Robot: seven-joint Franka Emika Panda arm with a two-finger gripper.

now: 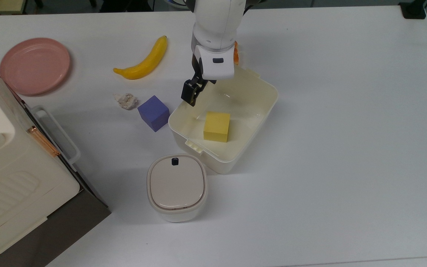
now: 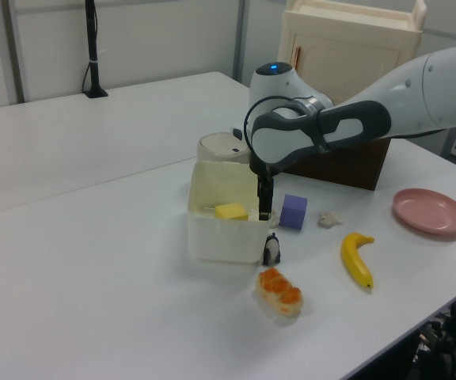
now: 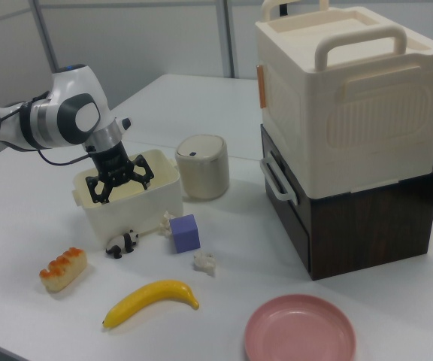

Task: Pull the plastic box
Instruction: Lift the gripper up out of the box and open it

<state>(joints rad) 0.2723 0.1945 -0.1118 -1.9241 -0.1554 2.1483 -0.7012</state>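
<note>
- A purple cube (image 1: 153, 112) sits just beside the plastic box (image 1: 252, 122) on the top view's left, its corner close against the box wall, in the way on that side.
- A lidded round-cornered container (image 1: 176, 187) with a black button stands just below the box in the top view, close to the box's latch end.
- A crumpled white scrap (image 1: 126, 101) lies left of the cube in the top view, with a banana (image 1: 145, 61) farther up and a pink plate (image 1: 34, 65) at the far left.
- A small panda figure (image 2: 271, 248) stands against the box's near wall in the left view, and an orange-topped pastry (image 2: 279, 291) lies a little nearer the camera.
- A big cream appliance (image 3: 348, 98) with handles sits on a dark base at the right view's right, well apart from the box.
- The plastic box is a cream-white lidless tub with rounded corners and a small latch tab on its short end; it stands near the middle of the white table (image 1: 347, 148), turned at an angle to the table edges.
- A yellow cube (image 1: 217, 127) rests on the box floor.
- The gripper (image 3: 116, 179) hangs over the box's long wall on the cube side, its fingers spread apart in the right view, one dark finger (image 1: 190, 94) reaching down at the rim.
</note>
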